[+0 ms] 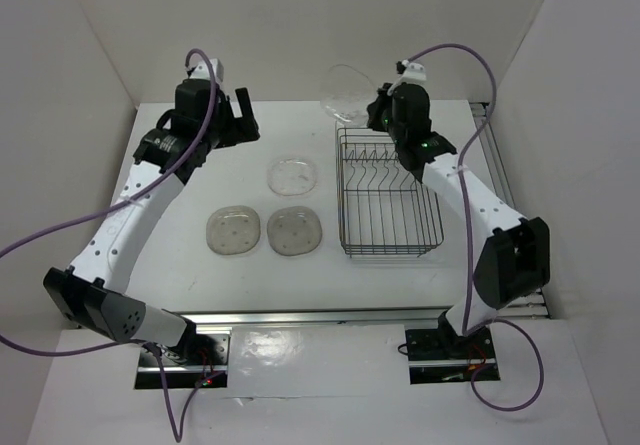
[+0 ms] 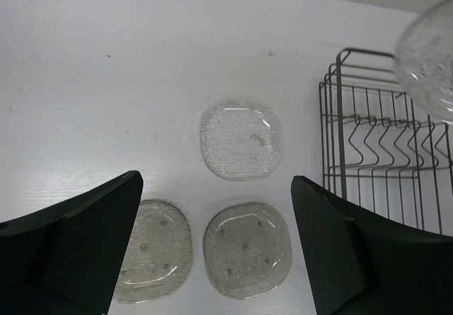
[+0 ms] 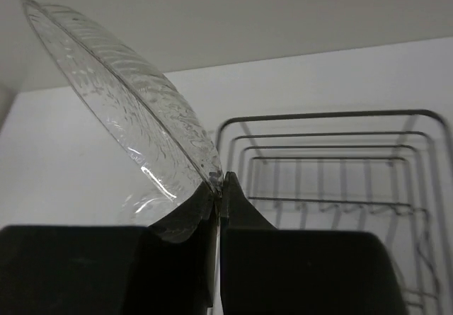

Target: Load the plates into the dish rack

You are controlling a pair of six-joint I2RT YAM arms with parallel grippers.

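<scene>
My right gripper (image 1: pixel 372 117) is shut on the rim of a clear plate (image 1: pixel 345 90) and holds it on edge in the air above the far left corner of the dish rack (image 1: pixel 388 190). In the right wrist view the plate (image 3: pixel 127 110) rises up-left from my shut gripper (image 3: pixel 219 187), with the rack (image 3: pixel 340 166) beyond. A second clear plate (image 1: pixel 292 175) lies flat on the table. Two tinted plates (image 1: pixel 233 230) (image 1: pixel 293 230) lie side by side nearer. My left gripper (image 1: pixel 232 123) is open and empty, high above them. All three show in the left wrist view (image 2: pixel 241 139) (image 2: pixel 152 251) (image 2: pixel 248 249).
White walls close in the table at the back and both sides. The dark wire rack (image 2: pixel 386 145) holds nothing; its divider prongs stand upright. Purple cables loop from both arms.
</scene>
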